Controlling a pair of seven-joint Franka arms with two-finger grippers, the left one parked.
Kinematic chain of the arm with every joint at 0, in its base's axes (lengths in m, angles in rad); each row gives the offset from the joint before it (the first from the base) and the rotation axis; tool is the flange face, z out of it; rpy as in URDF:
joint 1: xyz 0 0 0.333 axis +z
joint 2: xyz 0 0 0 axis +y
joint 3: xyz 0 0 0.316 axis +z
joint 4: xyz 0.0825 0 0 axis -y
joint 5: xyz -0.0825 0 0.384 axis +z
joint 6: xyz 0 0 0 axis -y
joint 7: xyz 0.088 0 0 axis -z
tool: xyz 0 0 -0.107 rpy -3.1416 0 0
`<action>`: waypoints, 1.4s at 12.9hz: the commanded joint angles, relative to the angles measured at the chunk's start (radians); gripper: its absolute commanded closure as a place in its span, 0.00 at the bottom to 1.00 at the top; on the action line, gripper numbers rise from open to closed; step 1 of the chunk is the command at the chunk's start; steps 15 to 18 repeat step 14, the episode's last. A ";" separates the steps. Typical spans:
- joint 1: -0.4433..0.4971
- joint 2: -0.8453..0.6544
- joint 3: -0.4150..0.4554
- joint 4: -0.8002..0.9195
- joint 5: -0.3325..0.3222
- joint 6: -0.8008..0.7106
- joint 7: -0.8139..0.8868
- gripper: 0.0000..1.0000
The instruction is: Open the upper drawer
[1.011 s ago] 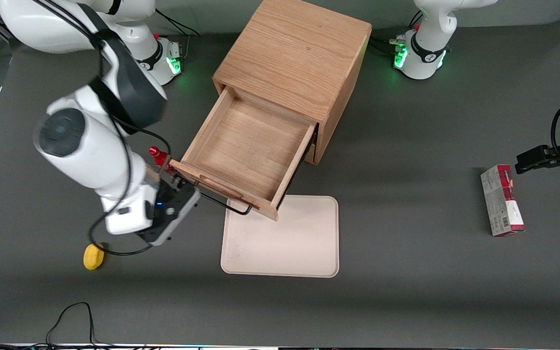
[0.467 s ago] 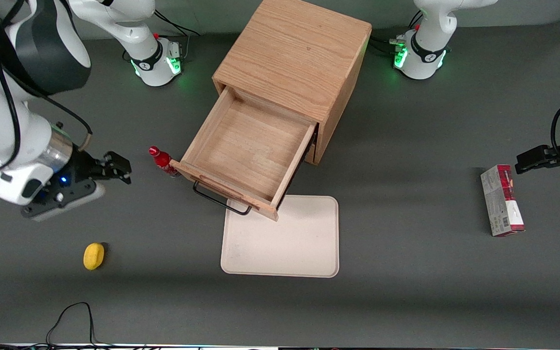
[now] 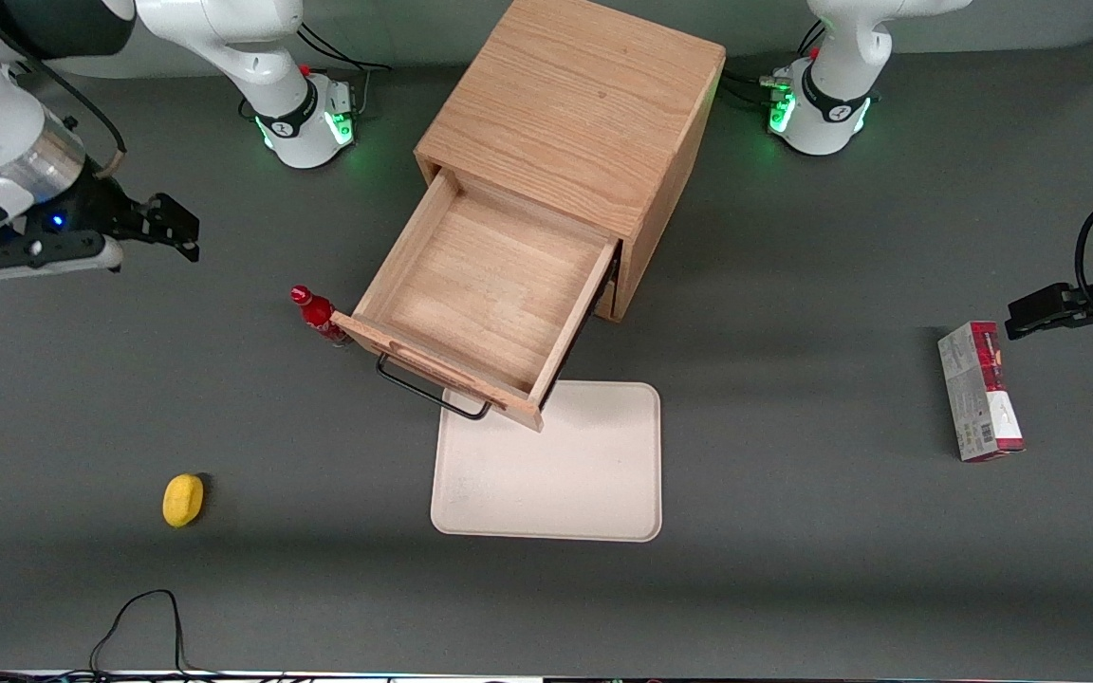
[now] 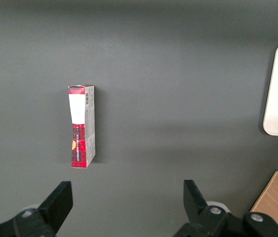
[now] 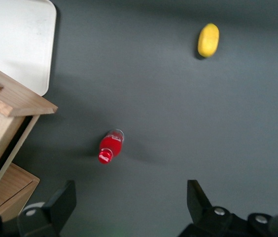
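Item: light oak upper drawer [image 3: 485,285] of the boxy oak cabinet [image 3: 575,123], with thin black wire bar handle [image 3: 433,394]. Position: pulled far out toward the front camera, its front panel overhanging the edge of the cream rounded rectangular tray [image 3: 546,474]; interior bare.

Step in hand, by judgement: the opening looks complete; only retreat of the arm appears to remain, calling for no further contact with the handle.

Tool: right arm's black two-finger gripper [image 3: 176,228], raised toward the working arm's end of the table, well apart from the drawer, fingers spread wide, holding nothing.

Surroundings: small red bottle [image 3: 317,311], upright, just beside the drawer's front corner; yellow lemon-shaped object [image 3: 183,499], nearer the front camera; red-and-white carton [image 3: 980,391], toward the parked arm's end.

Obstructions: none apparent; the bottle would be the nearest hazard.
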 commanded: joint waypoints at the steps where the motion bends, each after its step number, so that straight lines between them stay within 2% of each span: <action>1: 0.001 -0.010 -0.027 -0.014 0.028 0.004 0.025 0.00; 5: 0.001 0.001 -0.030 0.013 0.030 -0.014 0.036 0.00; 8: 0.001 0.001 -0.065 0.015 0.086 -0.016 0.027 0.00; 18: -0.001 0.010 -0.073 0.024 0.088 -0.016 0.019 0.00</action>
